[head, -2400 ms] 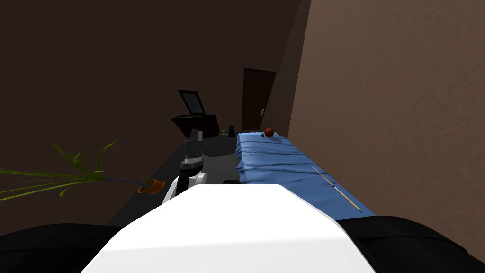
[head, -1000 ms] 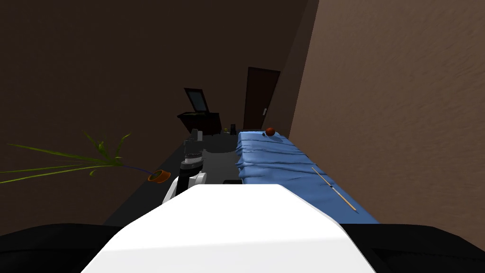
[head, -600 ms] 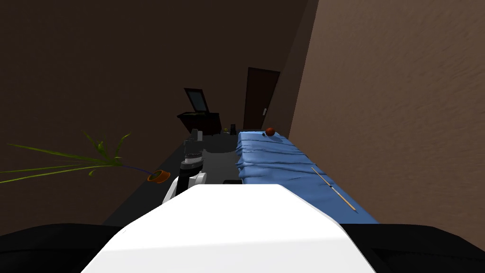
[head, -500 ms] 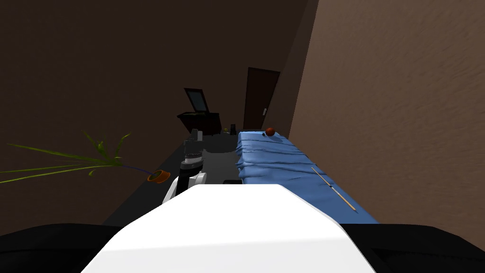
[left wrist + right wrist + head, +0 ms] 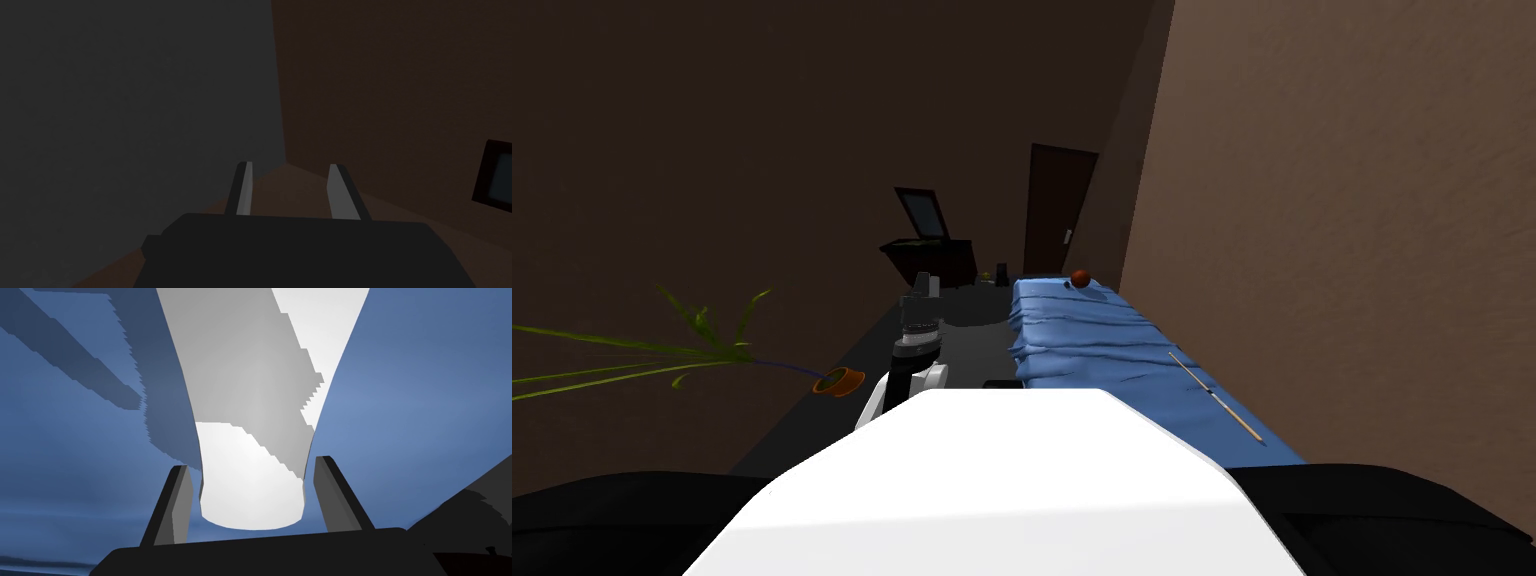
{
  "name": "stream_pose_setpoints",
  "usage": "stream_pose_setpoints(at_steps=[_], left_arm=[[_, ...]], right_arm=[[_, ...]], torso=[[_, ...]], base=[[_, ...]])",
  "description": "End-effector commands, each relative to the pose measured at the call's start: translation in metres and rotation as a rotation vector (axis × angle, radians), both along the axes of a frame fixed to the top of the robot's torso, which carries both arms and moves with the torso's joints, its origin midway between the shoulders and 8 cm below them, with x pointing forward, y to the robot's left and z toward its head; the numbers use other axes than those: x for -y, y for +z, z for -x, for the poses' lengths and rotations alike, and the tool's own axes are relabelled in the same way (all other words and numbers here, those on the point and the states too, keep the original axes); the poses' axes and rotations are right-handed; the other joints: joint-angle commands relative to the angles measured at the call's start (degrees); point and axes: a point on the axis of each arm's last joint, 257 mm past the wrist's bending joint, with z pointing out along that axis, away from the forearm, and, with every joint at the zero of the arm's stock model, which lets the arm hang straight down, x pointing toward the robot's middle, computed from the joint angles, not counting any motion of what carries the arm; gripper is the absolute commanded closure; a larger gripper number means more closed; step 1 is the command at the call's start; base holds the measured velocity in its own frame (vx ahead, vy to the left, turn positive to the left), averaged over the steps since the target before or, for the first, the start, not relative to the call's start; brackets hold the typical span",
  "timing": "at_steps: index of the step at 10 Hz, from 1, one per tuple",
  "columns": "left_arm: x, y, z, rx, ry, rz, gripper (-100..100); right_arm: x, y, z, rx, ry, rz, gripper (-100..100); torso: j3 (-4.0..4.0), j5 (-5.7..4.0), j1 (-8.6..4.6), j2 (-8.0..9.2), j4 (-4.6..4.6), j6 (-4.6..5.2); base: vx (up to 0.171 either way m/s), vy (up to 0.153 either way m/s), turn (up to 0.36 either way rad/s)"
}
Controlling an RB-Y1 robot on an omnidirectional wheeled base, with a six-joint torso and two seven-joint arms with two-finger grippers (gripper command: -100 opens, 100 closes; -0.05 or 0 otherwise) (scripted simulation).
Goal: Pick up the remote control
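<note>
Since half a second ago the whole head view has slid a little, potted plant (image 5: 837, 381), dark door (image 5: 1057, 210) and tan wall (image 5: 1332, 250) together, so the turn is mine and not theirs. Nearest, the right pincer (image 5: 251, 463) hangs over the blue bed (image 5: 415, 408) with its two fingers wide apart and a long white thing with a rounded end lying between them. I take that for the remote control (image 5: 252, 403), though it is drawn plain, with no buttons that I can make out. A thin gap shows on each side, so the fingers straddle it without pressing it, and nothing is held yet. The step in hand looks like the closing. I judge it best done with the base held still and the pincer centred, so that both blades meet the long sides together. It should be low enough to catch the body yet clear of the rumpled cover, and then lift straight. A lopsided close could push the remote aside or pinch cloth. The left pincer (image 5: 290, 165) is raised ahead of the chest, its fingers part-way apart and empty. Farther along the bed lies a thin pale stick (image 5: 1217, 397), with the plant off across the floor. A red ball (image 5: 1080, 278) rests at the bed's far end, and beyond stands a dark cabinet (image 5: 927, 258) beside the door.
</note>
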Motion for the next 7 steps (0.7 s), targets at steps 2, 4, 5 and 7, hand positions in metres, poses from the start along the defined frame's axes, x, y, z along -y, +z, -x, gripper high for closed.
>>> stream_pose_setpoints(at_steps=[2, 4, 5, 7], left_arm=[[0.000, 0.000, 0.000, 0.000, 0.000, 0.000, 0], [0.000, 0.000, 0.000, 0.000, 0.000, 0.000, 0], [0.000, 0.000, 0.000, 0.000, 0.000, 0.000, 0], [0.000, 0.000, 0.000, 0.000, 0.000, 0.000, 0]], right_arm=[[0.009, 0.006, 0.017, 0.000, 0.015, -0.001, 100], [0.015, 0.012, 0.031, -0.002, 0.025, -0.002, 100], [0.017, 0.015, 0.038, -0.004, 0.031, -0.003, 100], [0.016, 0.013, 0.036, -0.004, 0.028, -0.002, 0]], torso=[[-0.01, 0.01, 0.04, -0.01, -0.01, -0.01], [0.01, 0.01, 0.02, 0.03, -0.01, -0.01], [0.01, 0.01, 0.02, 0.02, 0.00, -0.02], [0.06, -0.01, -0.05, 0.11, 0.03, -0.05]], base=[[0.081, 0.047, -0.047], [0.072, 0.038, -0.046], [0.075, 0.034, -0.047], [0.018, 0.009, -0.005]])
